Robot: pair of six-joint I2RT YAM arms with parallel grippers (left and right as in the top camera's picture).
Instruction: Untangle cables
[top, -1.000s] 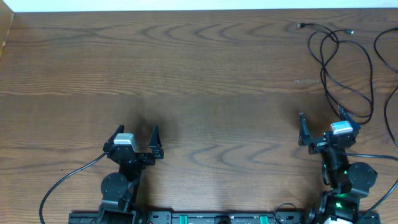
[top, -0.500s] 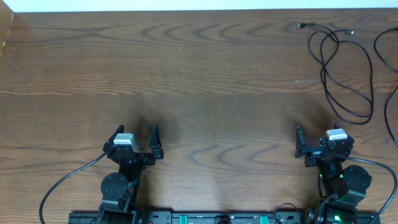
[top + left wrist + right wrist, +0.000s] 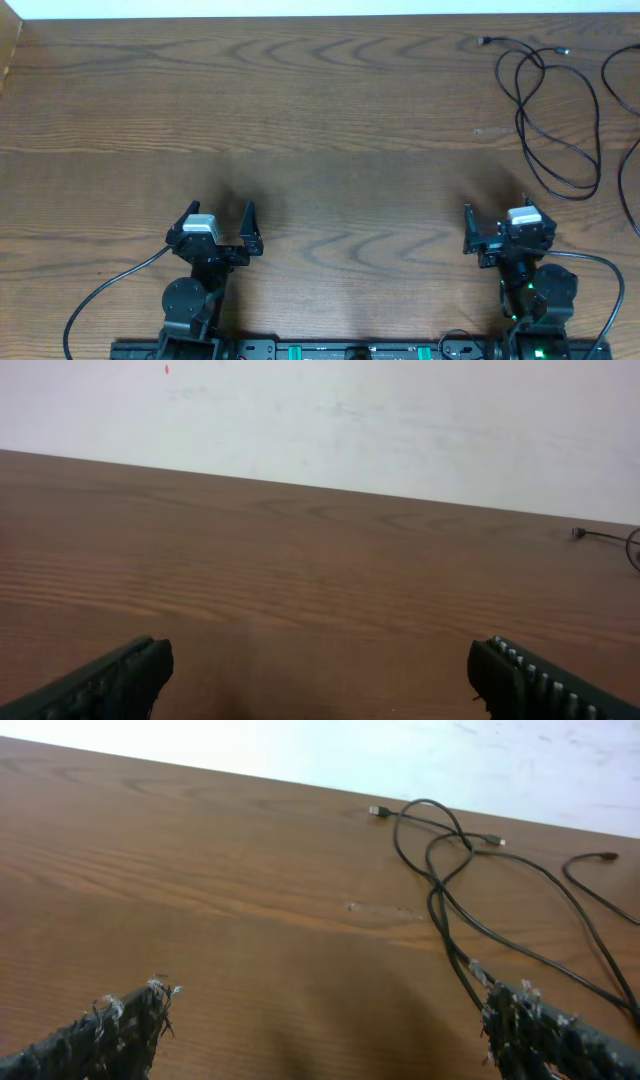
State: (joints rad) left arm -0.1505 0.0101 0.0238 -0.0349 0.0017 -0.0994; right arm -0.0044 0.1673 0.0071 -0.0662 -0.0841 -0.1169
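Both tools, left (image 3: 219, 212) and right (image 3: 503, 222), hang released and empty by the desk's (image 3: 320, 120) near edge. The black cables (image 3: 520, 118) lie loosely looped at the far right corner, so I'd reach with the right arm.

Only the cables (image 3: 520, 118) obstruct the counter (image 3: 320, 130), their loops sprawled flat in its far right corner. Left of the cables the wood is bare throughout, and the strip on the near side of the cables is also open.
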